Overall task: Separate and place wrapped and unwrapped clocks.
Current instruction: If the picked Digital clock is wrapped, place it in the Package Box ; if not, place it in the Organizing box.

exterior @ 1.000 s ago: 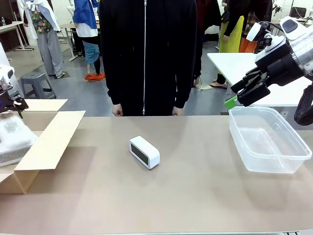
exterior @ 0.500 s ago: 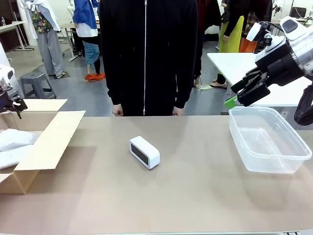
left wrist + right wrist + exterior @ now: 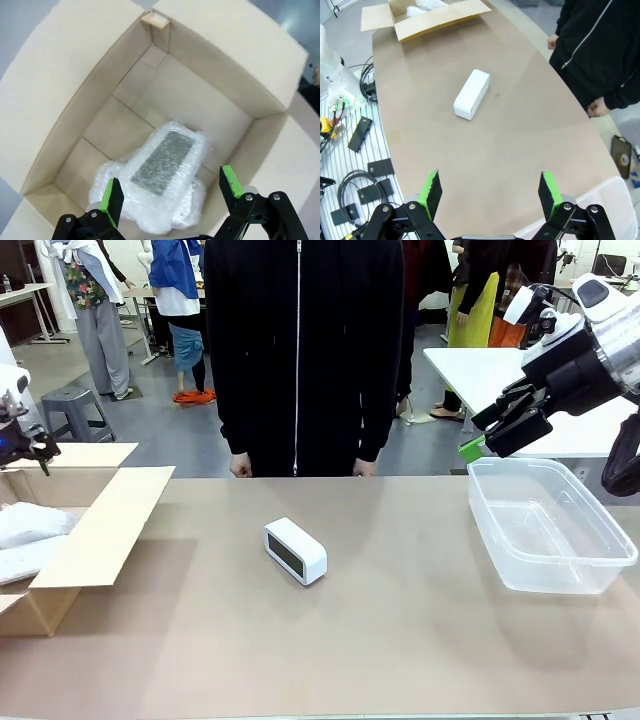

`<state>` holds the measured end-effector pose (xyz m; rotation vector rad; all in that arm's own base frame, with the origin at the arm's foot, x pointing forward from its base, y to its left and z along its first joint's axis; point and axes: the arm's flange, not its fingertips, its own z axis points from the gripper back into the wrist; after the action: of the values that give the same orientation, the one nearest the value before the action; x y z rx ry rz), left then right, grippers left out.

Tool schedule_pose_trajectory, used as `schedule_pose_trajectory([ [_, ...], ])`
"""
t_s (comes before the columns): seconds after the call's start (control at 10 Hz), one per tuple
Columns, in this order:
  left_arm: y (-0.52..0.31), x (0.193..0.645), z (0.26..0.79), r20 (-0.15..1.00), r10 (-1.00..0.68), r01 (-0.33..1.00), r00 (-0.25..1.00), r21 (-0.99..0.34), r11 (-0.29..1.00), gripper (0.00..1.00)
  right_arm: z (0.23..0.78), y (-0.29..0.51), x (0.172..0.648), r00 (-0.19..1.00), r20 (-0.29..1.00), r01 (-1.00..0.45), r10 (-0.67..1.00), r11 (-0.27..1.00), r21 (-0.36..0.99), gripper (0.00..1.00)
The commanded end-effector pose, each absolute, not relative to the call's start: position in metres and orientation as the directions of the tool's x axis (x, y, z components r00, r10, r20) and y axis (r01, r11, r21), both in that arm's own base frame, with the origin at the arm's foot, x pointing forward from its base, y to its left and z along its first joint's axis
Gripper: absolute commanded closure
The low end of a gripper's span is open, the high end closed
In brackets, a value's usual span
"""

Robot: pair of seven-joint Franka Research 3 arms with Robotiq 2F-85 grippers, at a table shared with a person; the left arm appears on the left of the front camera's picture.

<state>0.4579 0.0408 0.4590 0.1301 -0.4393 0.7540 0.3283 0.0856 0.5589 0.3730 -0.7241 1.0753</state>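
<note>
Hazard 1: the left tool, jaws spread wide and empty, hangs directly above the lumpy whitish bubble-wrapped bundle in the lower centre of the left wrist view. Any descent is likely to snag the loose wrap and lift the bundle off the floor of the brown cardboard box.

Hazard 2: the right tool, also wide and empty, is well apart from the smooth white clock with a dark face. This clock lies diagonally on the tan desk, so an approach not turned to its long sides may push it or let the smooth shell slip.

Location: in the front view the white clock sits at centre frame, unwrapped, between the cardboard box at left and the clear plastic tub at right. The right tool hovers above the tub's far left corner, and a person in black stands beyond the desk.
</note>
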Motion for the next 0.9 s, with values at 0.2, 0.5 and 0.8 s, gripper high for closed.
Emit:
schedule_pose_trajectory([
  [0.2,0.019,0.437,0.577,0.428,0.682,-0.711,0.593,-0.120,0.693,0.00,0.556,0.086,0.329,0.276,0.709,-0.900,0.649,0.434,-0.048,0.00],
  [0.5,0.010,0.418,0.635,0.398,0.680,-0.682,0.617,-0.162,0.713,0.00,0.556,0.086,0.329,0.276,0.709,-0.900,0.649,0.434,-0.048,0.00],
  [0.8,0.002,0.412,0.644,0.373,0.615,-0.626,0.694,-0.108,0.772,0.00,0.556,0.086,0.329,0.276,0.709,-0.900,0.649,0.434,-0.048,0.00],
])
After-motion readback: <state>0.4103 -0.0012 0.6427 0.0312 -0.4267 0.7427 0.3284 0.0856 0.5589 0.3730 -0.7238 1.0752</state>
